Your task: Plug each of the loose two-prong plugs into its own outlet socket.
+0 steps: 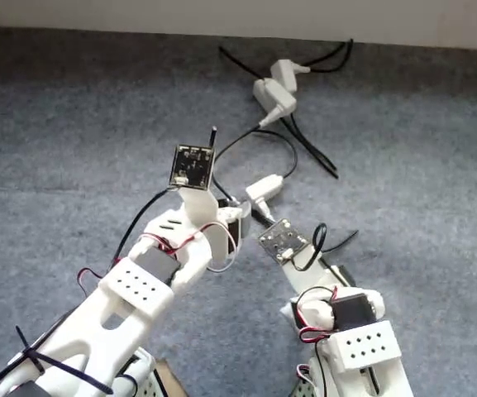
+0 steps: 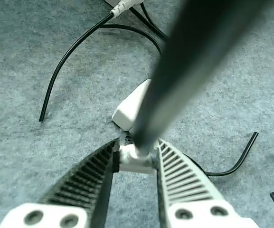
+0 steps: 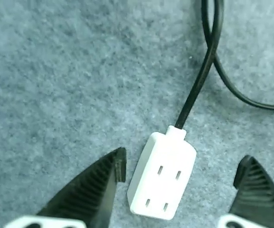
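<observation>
Seemingly, left pincer [image 2: 137, 151] grips a plug [image 2: 127, 161] half-hidden by cord [image 2: 184, 71].

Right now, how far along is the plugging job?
Done: the far pair, plug in socket, looks joined. In hand: the left jaws are shut on a second plug, near its socket, which lies between the open right jaws. Left: pushing that plug in.
</observation>
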